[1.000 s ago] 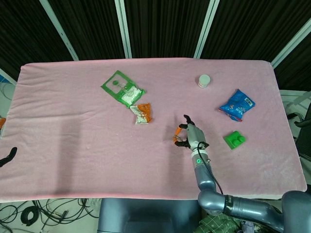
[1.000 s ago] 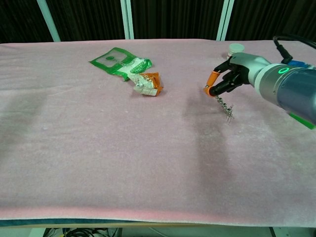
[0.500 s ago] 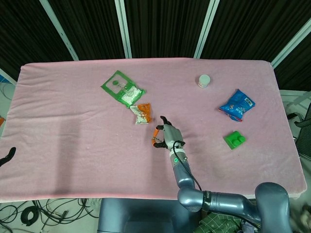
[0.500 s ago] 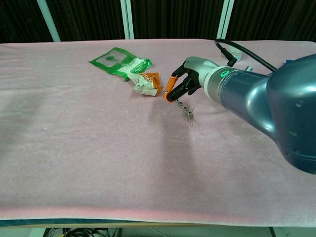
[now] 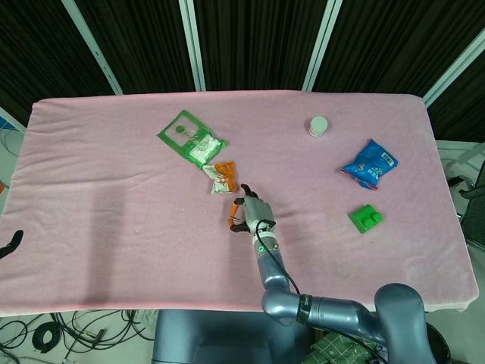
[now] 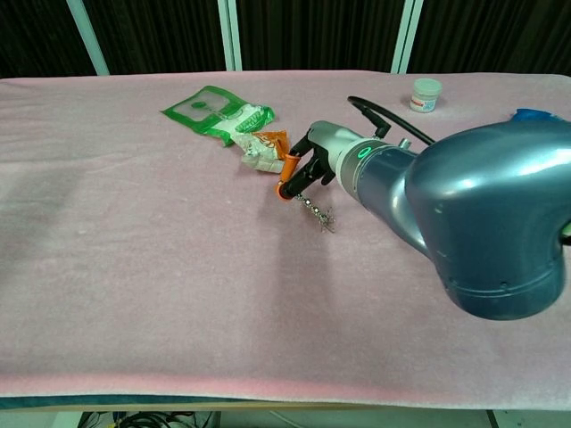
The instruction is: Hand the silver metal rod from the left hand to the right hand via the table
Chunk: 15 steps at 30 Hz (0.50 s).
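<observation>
The silver metal rod (image 6: 316, 211) is a thin twisted piece. My right hand (image 6: 314, 163) grips one end, and the other end slants down toward the pink cloth; I cannot tell whether it touches. In the head view the right hand (image 5: 249, 213) is near the table's middle, holding the rod just below the orange-white packet (image 5: 222, 177). A dark curved tip (image 5: 9, 245) at the far left edge may be my left hand; its state is unreadable.
A green packet (image 5: 189, 137) lies at the back left, with the orange-white packet (image 6: 266, 148) beside the right hand. A white jar (image 5: 317, 126), a blue bag (image 5: 370, 164) and a green block (image 5: 364, 218) sit to the right. My right forearm (image 6: 473, 223) fills the chest view's right side.
The right hand carried the rod leftward across the table, from right of the middle to beside the orange-white packet. The dark tip at the left edge stayed put.
</observation>
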{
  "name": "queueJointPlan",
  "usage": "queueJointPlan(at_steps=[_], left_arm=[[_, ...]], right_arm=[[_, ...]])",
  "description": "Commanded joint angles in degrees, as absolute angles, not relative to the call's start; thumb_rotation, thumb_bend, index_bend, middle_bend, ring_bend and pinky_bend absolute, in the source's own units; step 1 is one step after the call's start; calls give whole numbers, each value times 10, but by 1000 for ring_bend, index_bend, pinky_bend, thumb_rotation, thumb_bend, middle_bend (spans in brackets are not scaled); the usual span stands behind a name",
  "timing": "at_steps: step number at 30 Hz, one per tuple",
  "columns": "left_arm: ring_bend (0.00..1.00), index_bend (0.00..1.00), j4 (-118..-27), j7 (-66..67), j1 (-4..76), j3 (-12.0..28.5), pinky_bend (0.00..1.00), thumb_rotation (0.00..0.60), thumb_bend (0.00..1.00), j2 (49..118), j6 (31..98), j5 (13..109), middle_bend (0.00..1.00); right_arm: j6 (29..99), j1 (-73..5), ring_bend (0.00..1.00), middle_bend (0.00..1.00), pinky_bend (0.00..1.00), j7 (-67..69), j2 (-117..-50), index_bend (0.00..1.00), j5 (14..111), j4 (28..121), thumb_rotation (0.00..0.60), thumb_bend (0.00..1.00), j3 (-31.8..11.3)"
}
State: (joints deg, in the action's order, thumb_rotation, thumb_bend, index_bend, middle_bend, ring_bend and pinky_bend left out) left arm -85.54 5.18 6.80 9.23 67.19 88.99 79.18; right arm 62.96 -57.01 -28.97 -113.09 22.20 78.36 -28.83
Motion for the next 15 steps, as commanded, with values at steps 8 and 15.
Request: queueJointPlan(at_steps=[8, 15], left_arm=[[0, 137, -856, 52, 68, 92, 0, 600, 239, 673, 891, 794, 56], [0, 137, -856, 54, 68, 91, 0, 600, 239, 673, 892, 796, 56]], right_arm=[[620, -570, 75, 23, 205, -294, -1137, 565, 226, 777, 600, 339, -279], [603, -571, 41, 10, 195, -307, -1131, 308, 231, 780, 600, 147, -264]])
